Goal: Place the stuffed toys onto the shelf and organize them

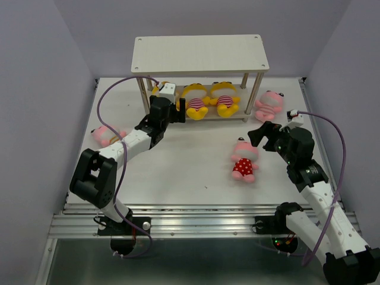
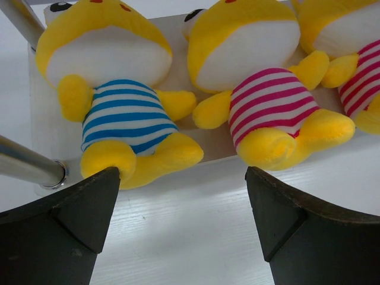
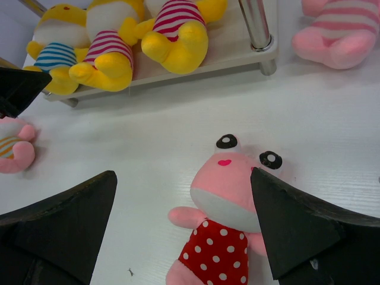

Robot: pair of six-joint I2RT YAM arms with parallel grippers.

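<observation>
Top external shows three yellow toys (image 1: pixel 197 102) lying on the lower board of the shelf (image 1: pixel 199 53), the left arm (image 1: pixel 133 141) hiding one. The left end effector (image 2: pixel 181 178), jaws apart, faces the blue-striped toy (image 2: pixel 127 116), perhaps touching its foot. The right end effector (image 3: pixel 183 172), also spread, hangs over the polka-dot toy (image 3: pixel 222 237) on the tabletop (image 1: pixel 190 160).

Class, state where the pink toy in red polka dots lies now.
In the top external view, the polka-dot toy lies on the table right of centre, in front of the shelf, beside the right gripper.
</observation>
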